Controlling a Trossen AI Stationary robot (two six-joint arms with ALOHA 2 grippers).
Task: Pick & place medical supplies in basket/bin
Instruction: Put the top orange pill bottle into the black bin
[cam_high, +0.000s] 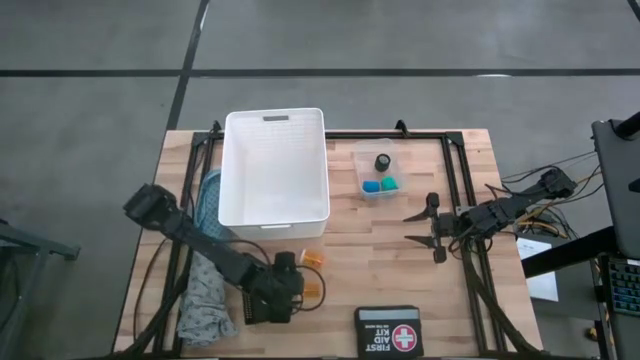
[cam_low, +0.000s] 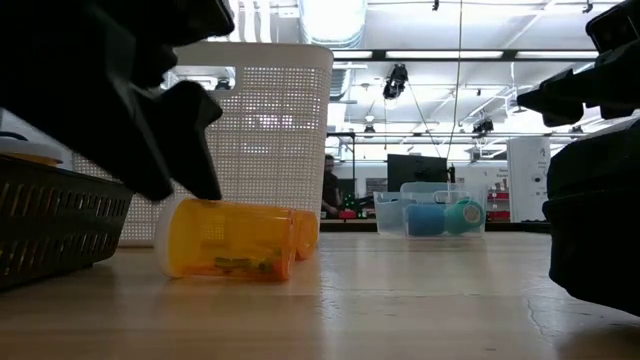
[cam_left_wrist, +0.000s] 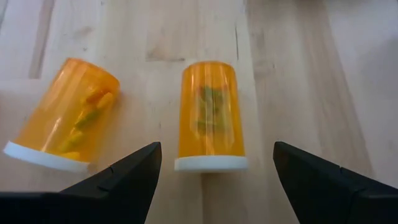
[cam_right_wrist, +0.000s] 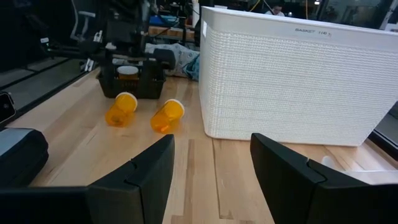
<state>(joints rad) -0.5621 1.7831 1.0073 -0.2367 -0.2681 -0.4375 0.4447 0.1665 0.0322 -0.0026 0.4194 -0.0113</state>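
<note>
Step in hand: approach to pick, nothing lifted yet.
Left gripper (cam_left_wrist: 214, 171): fingers spread, empty, lined up on either side of near pill bottle (cam_left_wrist: 209, 115).
Second pill bottle (cam_left_wrist: 65, 115): lying just beside, tilted, on bench (cam_high: 470, 300).
Basket (cam_high: 275, 165): beyond the bottles, apparently empty.
Right gripper (cam_high: 428, 228): waiting by clear tub (cam_high: 380, 173), fingers parted, empty.
Next move, judged: lower and clench on near bottle without knocking its neighbour.

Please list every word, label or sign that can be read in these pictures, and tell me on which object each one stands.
"FIRST AID KIT", with a white cross on a red circle: on the black case, high view.
Small printed text on the white basket rim, right wrist view: begins like "BASKET", the rest too blurred to read.
Orange pill bottles: no readable label.
</note>
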